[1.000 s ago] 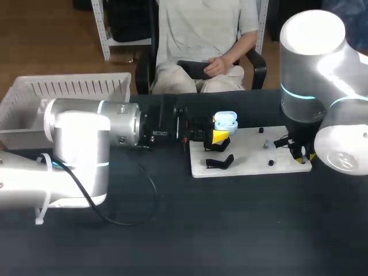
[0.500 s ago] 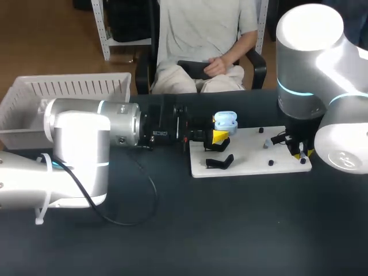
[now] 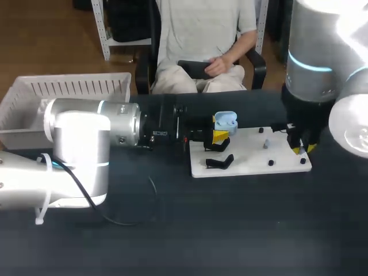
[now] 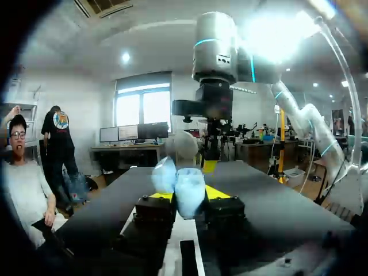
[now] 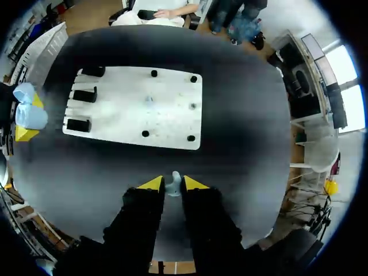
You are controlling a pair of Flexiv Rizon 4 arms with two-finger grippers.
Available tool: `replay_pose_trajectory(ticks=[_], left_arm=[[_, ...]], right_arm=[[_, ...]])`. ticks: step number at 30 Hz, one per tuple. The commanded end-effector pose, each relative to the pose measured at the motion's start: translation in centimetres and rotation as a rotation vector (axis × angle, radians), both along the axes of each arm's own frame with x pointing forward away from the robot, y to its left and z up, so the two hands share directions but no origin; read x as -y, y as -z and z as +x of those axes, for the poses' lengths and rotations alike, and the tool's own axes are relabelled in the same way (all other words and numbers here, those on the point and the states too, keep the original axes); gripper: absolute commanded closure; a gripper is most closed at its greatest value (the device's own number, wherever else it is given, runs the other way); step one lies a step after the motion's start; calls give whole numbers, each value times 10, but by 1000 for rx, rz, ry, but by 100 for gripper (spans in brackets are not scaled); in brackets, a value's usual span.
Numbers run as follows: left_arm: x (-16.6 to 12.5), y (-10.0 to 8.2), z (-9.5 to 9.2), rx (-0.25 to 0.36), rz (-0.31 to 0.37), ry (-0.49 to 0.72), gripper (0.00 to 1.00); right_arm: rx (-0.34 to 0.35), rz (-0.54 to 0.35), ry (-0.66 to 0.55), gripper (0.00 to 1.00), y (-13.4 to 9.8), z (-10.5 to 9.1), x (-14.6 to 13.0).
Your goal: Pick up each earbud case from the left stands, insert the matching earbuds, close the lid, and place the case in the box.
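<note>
Our left gripper (image 3: 220, 137) clamps the earbud case (image 3: 225, 122) at the left edge of the board (image 3: 247, 165); our right gripper (image 5: 172, 184) pinches an earbud (image 5: 174, 180) over open table (image 5: 241, 152).

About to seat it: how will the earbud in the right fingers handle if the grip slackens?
Probably light and stiff: the earbud is tiny beside the yellow fingers pinching it. It looks smooth and rounded, so likely slippery and apt to twist or drop. Loose on the table, it might roll.
</note>
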State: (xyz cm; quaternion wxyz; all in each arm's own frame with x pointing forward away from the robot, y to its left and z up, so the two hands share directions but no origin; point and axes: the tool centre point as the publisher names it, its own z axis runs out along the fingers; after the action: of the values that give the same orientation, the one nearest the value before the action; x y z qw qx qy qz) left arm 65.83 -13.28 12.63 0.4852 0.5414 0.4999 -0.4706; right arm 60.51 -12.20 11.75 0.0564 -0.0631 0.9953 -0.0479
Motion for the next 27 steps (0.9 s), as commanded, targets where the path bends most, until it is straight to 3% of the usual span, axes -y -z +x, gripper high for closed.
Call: replay_pose_trajectory(ticks=[1,8,15,20,27], left_arm=[[0,1,-2,5,-3,-9,100],[0,1,-2,5,-3,-9,100],[0,1,-2,5,-3,-9,100],[0,1,-2,5,-3,-9,100],[0,1,-2,5,-3,-9,100]], right_arm=[[-15,17,-2,100,-39,-10,-24],[-20,11,-46,100,-74,-19,-78],[9,2,-60,100,-93,-11,-121],[25,-18,-15,100,-94,-8,-142],[25,-18,-15,100,-94,-8,-142]])
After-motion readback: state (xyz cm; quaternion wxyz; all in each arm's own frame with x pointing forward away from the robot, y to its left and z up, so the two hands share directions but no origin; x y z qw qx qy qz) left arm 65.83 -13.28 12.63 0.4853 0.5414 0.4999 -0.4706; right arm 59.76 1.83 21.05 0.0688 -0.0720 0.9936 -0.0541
